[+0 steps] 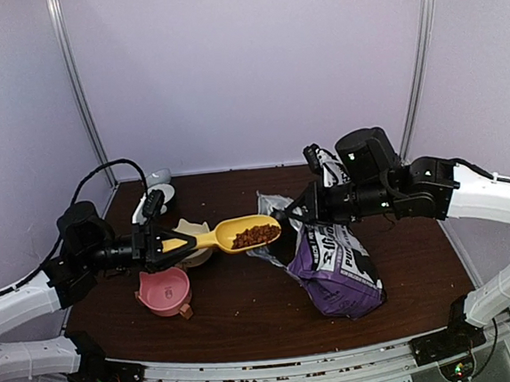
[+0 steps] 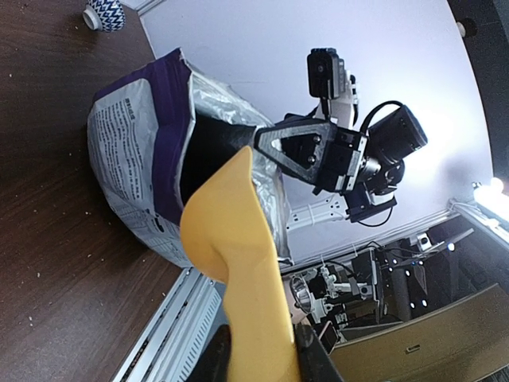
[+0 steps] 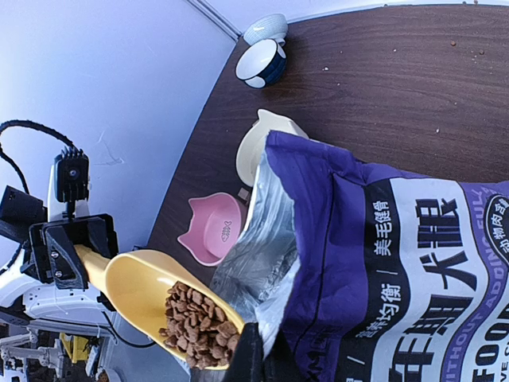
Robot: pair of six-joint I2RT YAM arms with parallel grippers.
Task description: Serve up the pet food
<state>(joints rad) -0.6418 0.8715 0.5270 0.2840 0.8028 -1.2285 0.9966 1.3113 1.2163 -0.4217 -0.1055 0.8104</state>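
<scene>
My left gripper [image 1: 166, 244] is shut on the handle of a yellow scoop [image 1: 232, 235], held level above the table. The scoop carries a heap of reddish-brown pet food [image 1: 255, 236], also seen in the right wrist view [image 3: 197, 322]. The scoop's cup hangs just outside the open mouth of the purple-and-white bag [image 1: 337, 260]. My right gripper [image 1: 286, 215] is shut on the bag's silver-lined rim [image 3: 270, 239] and holds it open. In the left wrist view, the scoop's underside [image 2: 235, 247] hides the food, and the fingers [image 2: 213, 354] clamp the handle.
An empty pink cat-shaped bowl [image 1: 164, 291] sits on the brown table [image 1: 248, 317] below and left of the scoop. A cream bowl [image 1: 192, 232] stands behind it. A blue-and-white bowl [image 3: 261, 62] and a white one [image 3: 266, 28] stand at the far left corner.
</scene>
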